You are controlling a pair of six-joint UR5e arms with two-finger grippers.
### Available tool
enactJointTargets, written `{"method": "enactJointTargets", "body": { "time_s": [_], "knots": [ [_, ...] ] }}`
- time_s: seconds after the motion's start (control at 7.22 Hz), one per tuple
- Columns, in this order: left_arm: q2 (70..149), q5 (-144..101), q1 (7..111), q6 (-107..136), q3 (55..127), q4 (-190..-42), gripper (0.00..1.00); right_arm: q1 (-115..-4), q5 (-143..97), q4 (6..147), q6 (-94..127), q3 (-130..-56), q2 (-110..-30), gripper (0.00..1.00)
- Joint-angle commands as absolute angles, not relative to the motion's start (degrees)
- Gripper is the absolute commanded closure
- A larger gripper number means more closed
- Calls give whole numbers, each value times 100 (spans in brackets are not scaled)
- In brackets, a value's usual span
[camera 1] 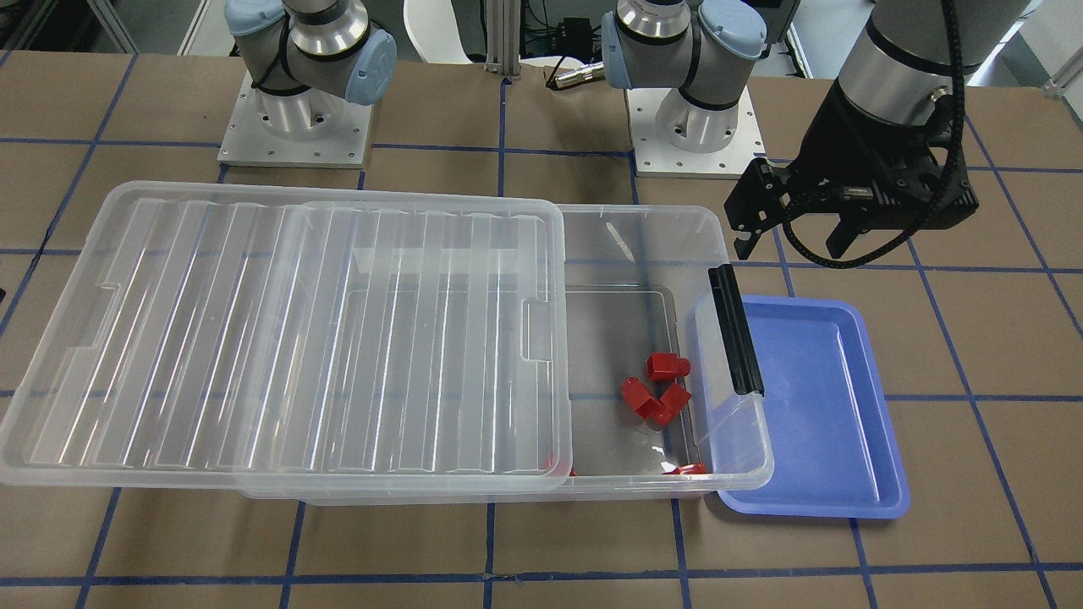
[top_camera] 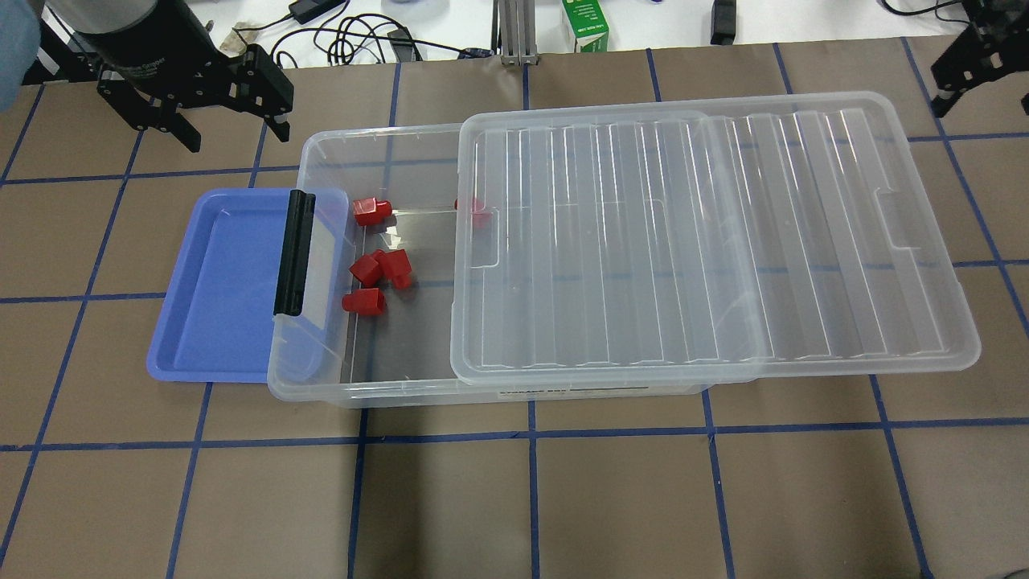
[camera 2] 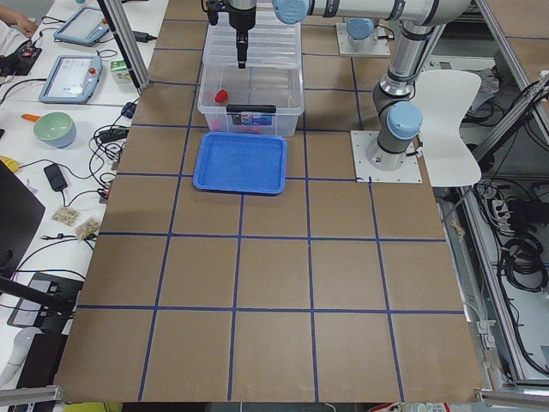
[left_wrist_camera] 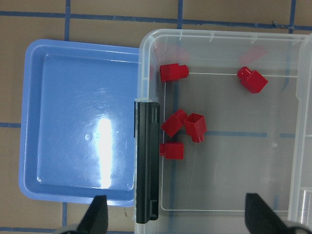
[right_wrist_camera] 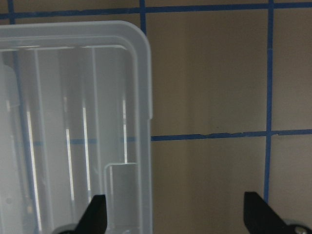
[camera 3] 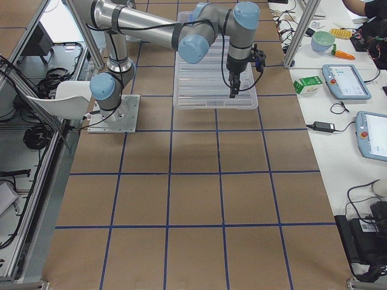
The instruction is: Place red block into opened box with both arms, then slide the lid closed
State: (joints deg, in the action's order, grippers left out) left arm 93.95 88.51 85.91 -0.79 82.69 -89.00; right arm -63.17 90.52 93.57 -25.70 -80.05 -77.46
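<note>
Several red blocks [top_camera: 367,268] lie loose on the floor of the clear box [top_camera: 378,137], near its end with the black latch [top_camera: 293,253]; one red block [top_camera: 473,207] sits under the lid's edge. The ribbed lid [top_camera: 683,241] covers most of the box and overhangs its far end, leaving the latch end uncovered. My left gripper [top_camera: 197,112] hangs open and empty above the table, beside the box's uncovered end. In the left wrist view the blocks [left_wrist_camera: 195,124] lie below the open fingers [left_wrist_camera: 100,214]. My right gripper [top_camera: 957,72] is open and empty past the lid's outer corner [right_wrist_camera: 131,44].
A shallow blue tray [top_camera: 217,289] lies tucked under the box's latch end. Both arm bases [camera 1: 296,127] stand on plates behind the box. Brown table with blue tape lines [top_camera: 530,438] stretches in front of the box. Tablets, cables and a green carton [top_camera: 585,24] sit off the table's far side.
</note>
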Motion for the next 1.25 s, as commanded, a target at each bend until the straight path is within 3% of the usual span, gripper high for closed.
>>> {"method": "enactJointTargets", "body": {
  "time_s": [0.0, 0.42, 1.11],
  "knots": [
    [9396, 8842, 8587, -79, 8271, -8895, 0, -5837, 8965, 9676, -3085, -8356, -7393, 0],
    [9396, 8842, 8596, -79, 8262, -8895, 0, -5748, 9053, 10675, -3103, -9349, -7461, 0],
    [9396, 8842, 8587, -79, 8271, -8895, 0, -6186, 8965, 10679, -3015, -9439, -7585, 0]
  ]
}}
